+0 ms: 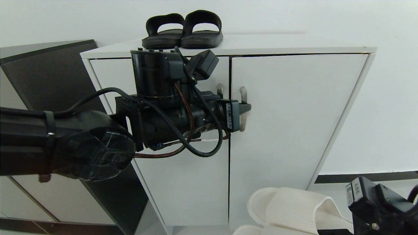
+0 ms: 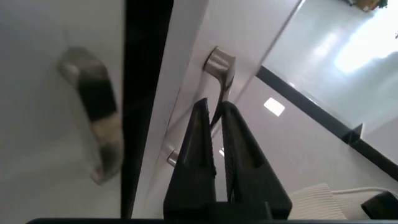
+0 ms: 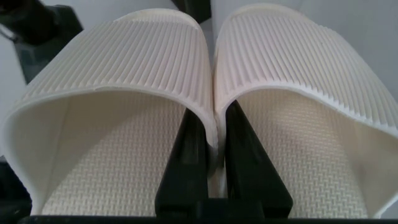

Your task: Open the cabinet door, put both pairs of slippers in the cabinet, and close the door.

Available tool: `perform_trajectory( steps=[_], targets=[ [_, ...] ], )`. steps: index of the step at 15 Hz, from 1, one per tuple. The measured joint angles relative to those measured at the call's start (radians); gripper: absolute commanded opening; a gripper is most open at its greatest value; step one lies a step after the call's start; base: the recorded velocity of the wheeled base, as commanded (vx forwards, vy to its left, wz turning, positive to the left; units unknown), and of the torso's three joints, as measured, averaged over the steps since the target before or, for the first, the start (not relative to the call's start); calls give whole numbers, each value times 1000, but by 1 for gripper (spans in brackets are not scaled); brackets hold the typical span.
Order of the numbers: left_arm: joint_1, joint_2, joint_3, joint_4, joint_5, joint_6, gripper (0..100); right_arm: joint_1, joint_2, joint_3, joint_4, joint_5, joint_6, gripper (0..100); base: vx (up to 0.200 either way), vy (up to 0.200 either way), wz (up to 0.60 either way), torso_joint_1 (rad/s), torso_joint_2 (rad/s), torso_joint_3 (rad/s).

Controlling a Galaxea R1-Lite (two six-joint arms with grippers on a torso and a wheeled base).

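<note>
Nearest me, low on the right, my right gripper (image 3: 214, 134) is pinching the white slippers (image 3: 124, 81) together by their inner strap edges. Farther out, my left gripper (image 2: 214, 112) is clamping narrow on the right door's handle (image 2: 219, 65) of the cabinet (image 1: 287, 114). Farthest back, the black slippers (image 1: 183, 31) are sitting on the cabinet's top.
</note>
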Motion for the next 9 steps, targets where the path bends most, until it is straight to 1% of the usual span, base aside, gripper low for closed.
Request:
perform_trajectory(
  steps=[2, 4, 7, 9],
  targets=[
    [-35, -46, 53, -1, -2, -2, 0, -1, -18, 13, 1, 24, -7, 0, 0, 0, 0, 0, 0, 0],
    [-58, -93, 103, -1, -3, -2, 0, -1, -27, 21, 1, 30, -22, 0, 0, 0, 0, 0, 0, 0],
    [-72, -171, 179, -2, -1, -1, 0, 0, -30, 26, 0, 30, -23, 0, 0, 0, 0, 0, 0, 0],
    [-77, -235, 237, -2, 12, 0, 0, -1, -30, 26, 0, 30, -24, 0, 0, 0, 0, 0, 0, 0]
  ],
)
